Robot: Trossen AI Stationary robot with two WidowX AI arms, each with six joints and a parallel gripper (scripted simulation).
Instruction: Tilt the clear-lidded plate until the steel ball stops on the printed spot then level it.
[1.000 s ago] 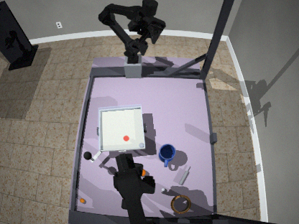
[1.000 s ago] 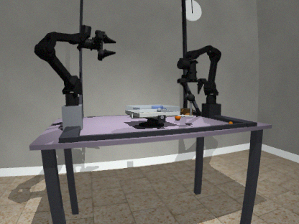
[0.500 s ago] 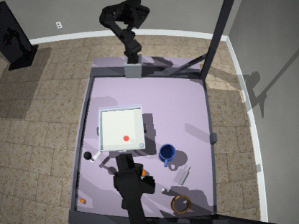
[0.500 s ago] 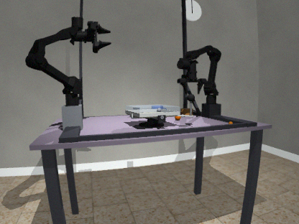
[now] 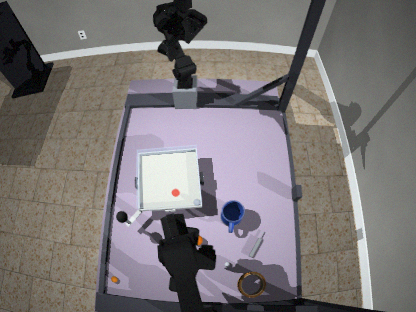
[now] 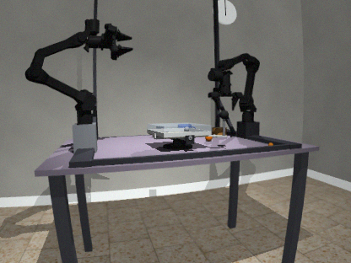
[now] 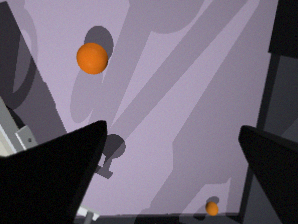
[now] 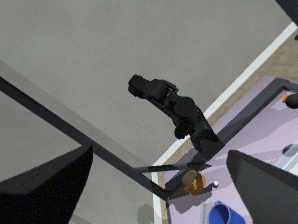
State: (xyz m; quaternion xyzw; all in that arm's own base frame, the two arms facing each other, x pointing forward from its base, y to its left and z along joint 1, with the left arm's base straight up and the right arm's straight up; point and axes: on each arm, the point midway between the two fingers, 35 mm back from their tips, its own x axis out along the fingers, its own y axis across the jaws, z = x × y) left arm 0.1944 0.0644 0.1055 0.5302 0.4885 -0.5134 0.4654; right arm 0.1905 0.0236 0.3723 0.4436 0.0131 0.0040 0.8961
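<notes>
item: my left claw point(image 5: 199, 246) point(image 6: 228, 110) point(image 7: 172, 129), spread wide, pointing down over the table. item: orange ball point(image 5: 200, 240) point(image 6: 208, 138) point(image 7: 92, 58), near that claw. item: square white clear-lidded plate point(image 5: 141, 180) point(image 6: 181, 134); tilt, as best i can judge, slight. within: grey steel ball point(image 5: 197, 202), in the corner toward the blue mug point(image 5: 233, 212) point(image 8: 226, 214), apart from the red printed spot point(image 5: 175, 192). item: my right claw point(image 5: 187, 22) point(image 6: 132, 43) point(image 8: 160, 154), raised, also wide, gripping nothing.

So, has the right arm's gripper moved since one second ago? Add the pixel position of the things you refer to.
Yes. Judged against the pale grey block point(image 5: 185, 99) point(image 6: 84, 136) beneath its arm, the right gripper point(image 5: 196, 30) point(image 6: 132, 44) point(image 8: 160, 154) has shifted toward picture left in the top view.
</notes>
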